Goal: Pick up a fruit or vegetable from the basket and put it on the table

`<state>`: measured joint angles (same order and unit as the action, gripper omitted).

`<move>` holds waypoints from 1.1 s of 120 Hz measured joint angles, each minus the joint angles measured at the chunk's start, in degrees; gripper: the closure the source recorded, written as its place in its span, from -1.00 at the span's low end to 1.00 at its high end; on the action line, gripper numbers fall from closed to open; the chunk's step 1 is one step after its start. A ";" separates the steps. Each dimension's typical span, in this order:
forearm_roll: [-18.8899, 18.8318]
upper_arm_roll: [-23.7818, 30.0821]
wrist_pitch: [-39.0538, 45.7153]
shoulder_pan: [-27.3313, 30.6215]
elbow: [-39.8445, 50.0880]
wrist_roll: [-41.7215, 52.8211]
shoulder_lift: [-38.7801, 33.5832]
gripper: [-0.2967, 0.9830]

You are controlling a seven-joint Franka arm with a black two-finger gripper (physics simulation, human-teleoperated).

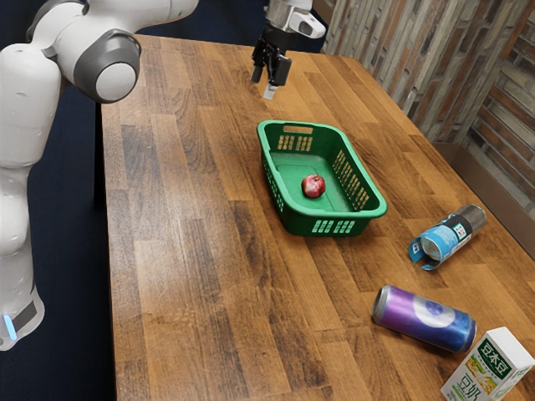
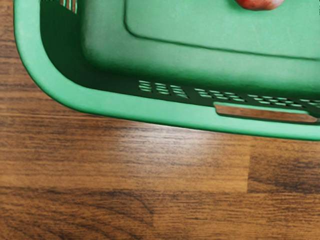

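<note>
While the red fruit is cradled inside the basket, the gripper is seen at eleven o'clock from it in the exterior view, fingers spread, presumably so the fruit can be straddled once the rim is cleared.

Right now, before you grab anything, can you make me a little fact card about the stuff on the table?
fruit: one, red
fruit's place: inside the basket, on its bottom
basket: green, on the table
fingers: open, holding nothing
purple-blue can: lying down
light-blue can: lying down
carton: white and green
</note>
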<state>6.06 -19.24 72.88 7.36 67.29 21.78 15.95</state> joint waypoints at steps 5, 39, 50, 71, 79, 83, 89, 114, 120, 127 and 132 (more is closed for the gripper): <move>0.24 -0.09 -0.01 0.07 0.02 0.20 0.00 -0.53; 1.96 5.54 -2.49 3.17 -8.25 -1.90 -24.51 -0.53; 0.05 7.56 -2.53 -1.45 -4.46 -3.12 -19.09 -0.54; -2.28 8.09 9.45 -7.48 6.79 -4.68 0.25 -0.53; -1.11 8.03 12.89 -7.02 7.15 -5.16 5.00 -0.53; -0.56 7.99 14.25 -6.90 7.15 -5.38 6.00 -0.53; 0.03 7.94 16.20 -6.76 7.06 -5.69 6.64 -0.53; 1.92 8.02 22.19 -6.69 7.06 -6.77 8.08 -0.54; 2.10 8.01 23.06 -6.67 7.08 -6.98 8.73 -0.54; 2.22 8.01 23.83 -6.37 7.08 -7.21 9.26 -0.53; 2.27 8.00 24.28 -5.75 7.09 -7.36 9.67 -0.53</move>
<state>8.34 -11.24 97.16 1.61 74.37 14.42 25.62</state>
